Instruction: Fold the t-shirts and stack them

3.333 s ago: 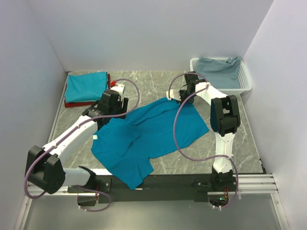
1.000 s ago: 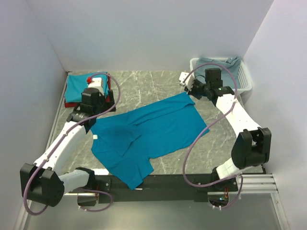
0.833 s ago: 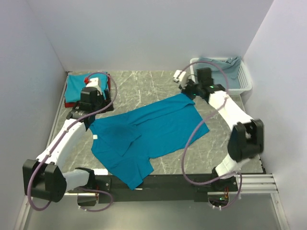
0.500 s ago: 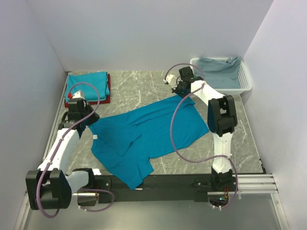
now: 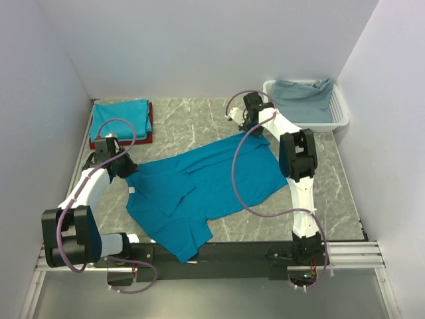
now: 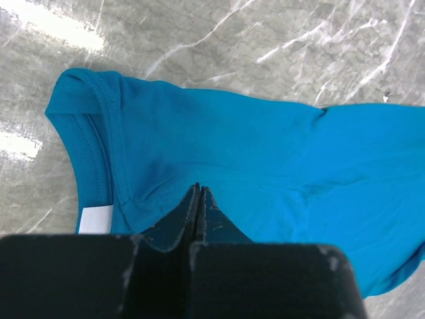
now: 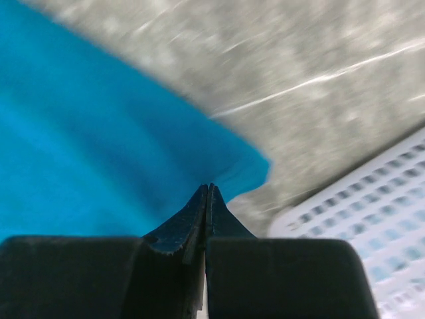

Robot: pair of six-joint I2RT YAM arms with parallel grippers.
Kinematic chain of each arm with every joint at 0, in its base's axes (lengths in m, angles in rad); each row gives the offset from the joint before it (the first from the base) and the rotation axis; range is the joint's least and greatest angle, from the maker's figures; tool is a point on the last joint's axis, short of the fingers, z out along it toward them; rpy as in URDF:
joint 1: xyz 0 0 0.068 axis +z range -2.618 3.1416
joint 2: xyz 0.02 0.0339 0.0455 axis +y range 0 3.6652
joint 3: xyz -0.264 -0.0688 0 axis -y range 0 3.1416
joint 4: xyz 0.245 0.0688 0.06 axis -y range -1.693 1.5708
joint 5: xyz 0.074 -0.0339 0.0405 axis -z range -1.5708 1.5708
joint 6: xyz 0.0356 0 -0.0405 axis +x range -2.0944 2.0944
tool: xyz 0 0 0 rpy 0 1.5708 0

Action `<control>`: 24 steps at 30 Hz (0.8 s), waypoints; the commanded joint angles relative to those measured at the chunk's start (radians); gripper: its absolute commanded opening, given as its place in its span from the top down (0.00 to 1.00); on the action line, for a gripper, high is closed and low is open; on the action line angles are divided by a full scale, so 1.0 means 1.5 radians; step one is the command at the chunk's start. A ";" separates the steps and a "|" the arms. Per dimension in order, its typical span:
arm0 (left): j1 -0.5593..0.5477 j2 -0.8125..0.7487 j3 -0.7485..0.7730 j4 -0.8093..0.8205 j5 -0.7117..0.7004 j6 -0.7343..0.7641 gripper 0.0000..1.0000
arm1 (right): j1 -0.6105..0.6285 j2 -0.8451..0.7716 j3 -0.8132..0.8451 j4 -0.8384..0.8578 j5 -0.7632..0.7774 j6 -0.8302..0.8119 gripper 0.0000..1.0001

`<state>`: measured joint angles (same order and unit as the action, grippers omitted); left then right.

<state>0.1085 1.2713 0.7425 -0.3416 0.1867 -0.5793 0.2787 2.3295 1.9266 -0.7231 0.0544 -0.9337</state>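
The teal t-shirt [image 5: 206, 183] lies spread across the middle of the table [image 5: 199, 118]. The left gripper [image 6: 198, 189] is shut but empty above the cloth beside the collar [image 6: 96, 159], the right gripper [image 7: 208, 188] pinched closed on its far right corner. A fold seems to be starting; the next move calls for opening the left gripper and lowering it to grip the shirt

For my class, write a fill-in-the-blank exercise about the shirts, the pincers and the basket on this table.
The left pincer and the right pincer are both ___ over the spread shirt.
The bottom shirt of the stack is dark ___.
The basket stands at the table's far ___ corner.
Missing words: shut; red; right.
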 commanded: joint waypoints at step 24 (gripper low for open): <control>0.039 -0.072 0.019 0.045 0.066 0.061 0.73 | 0.033 0.162 0.243 -0.099 0.082 -0.097 1.00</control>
<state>0.1612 1.1995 0.7616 -0.3107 0.2653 -0.5098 0.3138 2.5378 2.2562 -0.8543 0.1688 -1.0405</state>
